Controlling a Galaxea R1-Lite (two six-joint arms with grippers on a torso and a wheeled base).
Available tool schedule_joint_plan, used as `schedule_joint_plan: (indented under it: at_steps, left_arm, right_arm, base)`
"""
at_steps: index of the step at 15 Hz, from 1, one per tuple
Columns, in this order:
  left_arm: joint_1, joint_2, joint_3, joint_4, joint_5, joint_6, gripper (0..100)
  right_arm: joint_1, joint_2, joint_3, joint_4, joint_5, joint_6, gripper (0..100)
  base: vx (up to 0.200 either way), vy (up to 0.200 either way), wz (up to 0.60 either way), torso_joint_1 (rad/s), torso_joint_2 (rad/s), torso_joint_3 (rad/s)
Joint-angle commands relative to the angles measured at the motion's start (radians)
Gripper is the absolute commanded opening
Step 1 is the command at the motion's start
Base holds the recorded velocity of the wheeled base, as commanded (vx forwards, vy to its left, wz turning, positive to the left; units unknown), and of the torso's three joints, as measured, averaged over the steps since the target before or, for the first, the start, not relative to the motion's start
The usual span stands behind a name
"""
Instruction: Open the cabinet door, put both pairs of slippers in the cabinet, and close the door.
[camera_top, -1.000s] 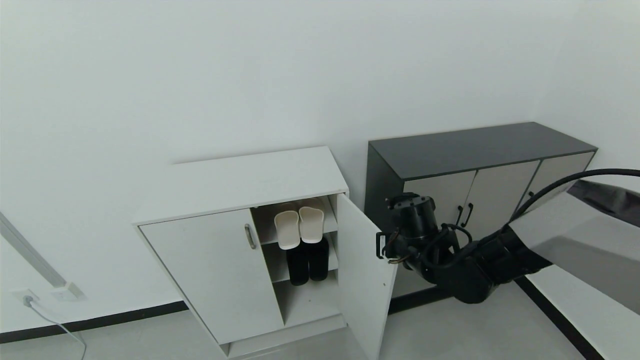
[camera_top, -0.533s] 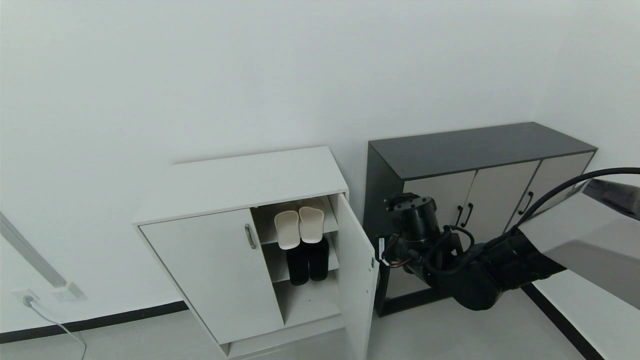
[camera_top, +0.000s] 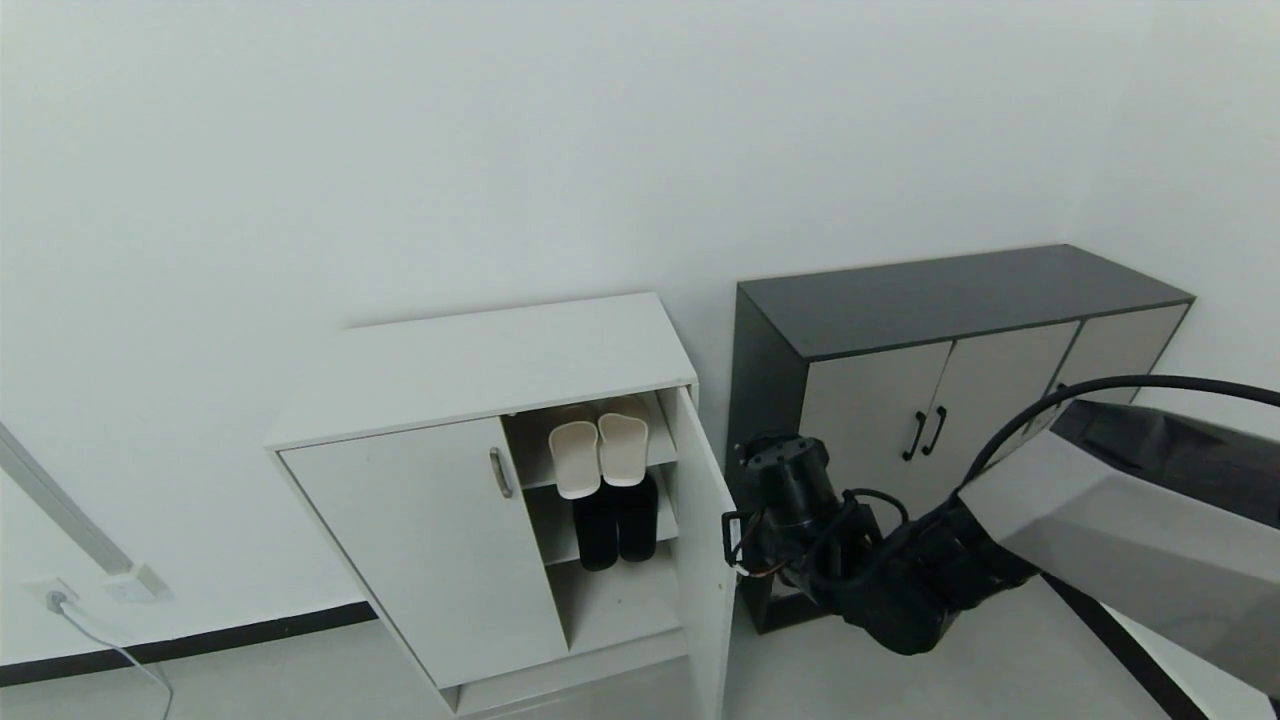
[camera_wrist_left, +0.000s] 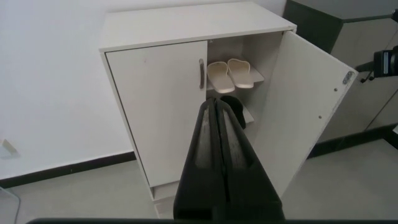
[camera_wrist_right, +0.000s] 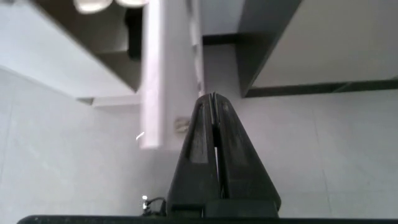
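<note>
Two pairs of slippers already sit on the shelves of the white cabinet (camera_top: 480, 370), the cream pair (camera_top: 600, 455) above and the black pair (camera_top: 617, 520) just beneath. So by my read you're down to shutting the cabinet door (camera_top: 705, 560). It stands out roughly square to the cabinet front, hinged on the cabinet's right side, long axis upright. Your right gripper (camera_wrist_right: 214, 102) has its fingers pressed together on nothing and sits just beside the door's outer face; whether it's touching, I can't tell. The door lies to that gripper's left, between it and the shelves, so the push should go leftward and follow the door's arc in. Your left gripper (camera_wrist_left: 216, 106), also pressed together and empty, hangs well back from the cabinet front, so the right arm is nearer. The dark cabinet (camera_top: 960, 300) stands close behind that arm, so mind it
</note>
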Motion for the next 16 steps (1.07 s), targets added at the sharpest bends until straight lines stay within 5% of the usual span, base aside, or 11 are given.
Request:
schedule_joint_plan:
  at_steps: [1,7,13,16]
  left_arm:
    - [0.001,0.001,0.0,0.0,0.0,0.0,0]
    - [0.001,0.001,0.0,0.0,0.0,0.0,0]
    - [0.001,0.001,0.0,0.0,0.0,-0.001,0]
    - [0.001,0.001,0.0,-0.001,0.0,-0.001,0]
  right_arm:
    - [0.044,0.012,0.002,0.0,0.017,0.022,0]
    - [0.083,-0.03,0.119,-0.209,0.122,0.019,0]
    - [0.078,-0.068,0.186,-0.262,0.154,-0.06,0]
    - [0.08,-0.067,0.186,-0.264,0.152,-0.061,0]
  base:
    - [0.0,0.0,0.0,0.0,0.0,0.0]
    - [0.0,0.0,0.0,0.0,0.0,0.0]
    - [0.0,0.0,0.0,0.0,0.0,0.0]
    - [0.0,0.0,0.6,-0.002,0.0,0.002]
